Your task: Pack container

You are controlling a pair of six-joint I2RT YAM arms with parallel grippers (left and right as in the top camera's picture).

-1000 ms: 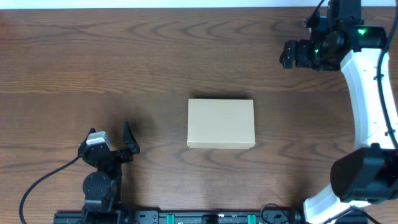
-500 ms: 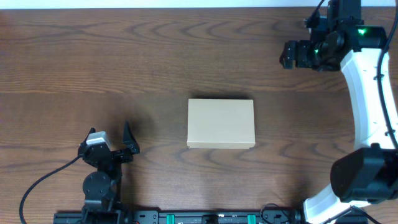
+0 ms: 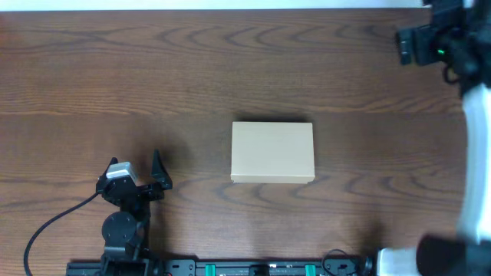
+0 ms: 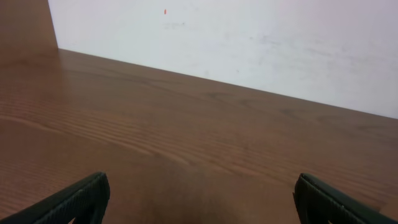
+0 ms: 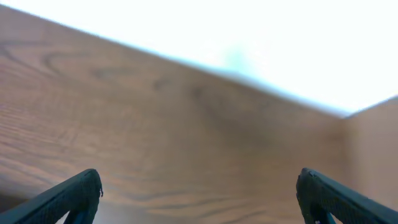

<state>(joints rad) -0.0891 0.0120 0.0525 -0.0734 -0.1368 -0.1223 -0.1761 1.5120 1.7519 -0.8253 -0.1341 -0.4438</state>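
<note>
The container point(image 3: 272, 152), a plain tan cardboard box with its lid down, lies flat at the middle of the wooden table. My left gripper point(image 3: 159, 175) rests near the front left, well apart from the box. In the left wrist view it point(image 4: 199, 199) stands open over bare wood, with nothing between the fingers. My right gripper point(image 3: 406, 46) hangs at the far right corner, far from the box. The blurred right wrist view shows it point(image 5: 199, 193) open and empty too. Neither wrist view shows the container.
The white right arm point(image 3: 476, 153) runs along the table's right side. A black cable point(image 3: 54, 222) trails from the left gripper at the front left. A pale wall point(image 4: 249, 43) lies behind the table's far edge.
The right arm has swung to the right, its gripper now close to the table's far right corner. The box and the left arm have not moved.
</note>
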